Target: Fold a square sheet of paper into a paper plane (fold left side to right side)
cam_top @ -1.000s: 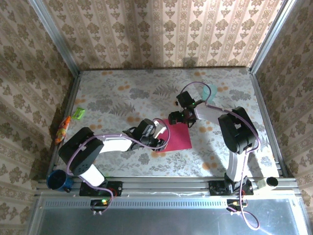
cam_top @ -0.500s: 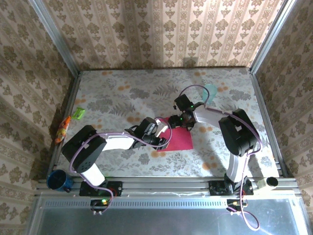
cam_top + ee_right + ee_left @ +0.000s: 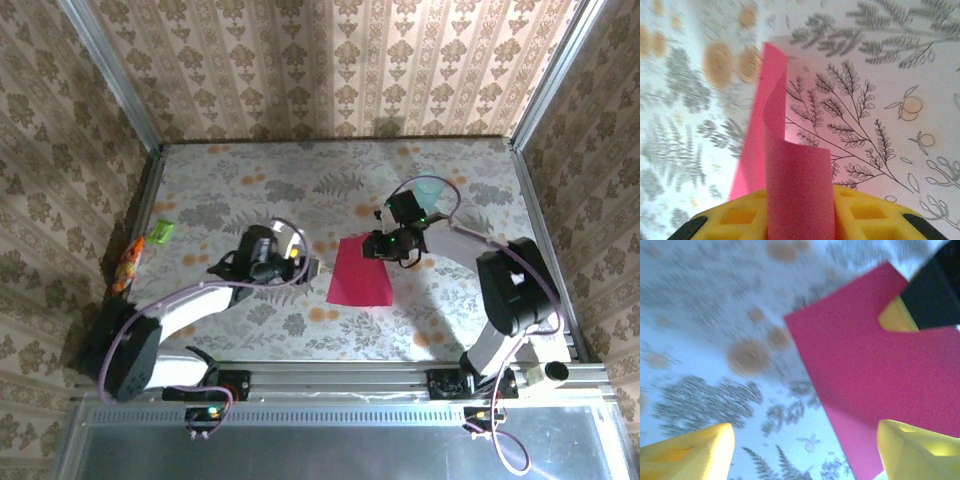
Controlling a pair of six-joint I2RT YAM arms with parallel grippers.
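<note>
Though in plain sight overhead, cup (image 3: 430, 188): pale teal, far right of table (image 3: 220, 200), contents impossible to tell.
Square sheet of paper (image 3: 358, 280): magenta-red, mid-table, flat but for far right corner curled upward; sides running near-to-far, leaning slightly right.
Right gripper (image 3: 800, 220): pinching that raised corner.
Left gripper (image 3: 805, 440): spread wide, holding nothing, near sheet's left edge.

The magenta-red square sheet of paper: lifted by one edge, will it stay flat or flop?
Probably floppy: the magenta-red square sheet of paper curls upward where the right claw pinches its edge. Likely light and easily creased, being so thin. Lying flat on the floral tablecloth, it may slide if pushed.
</note>
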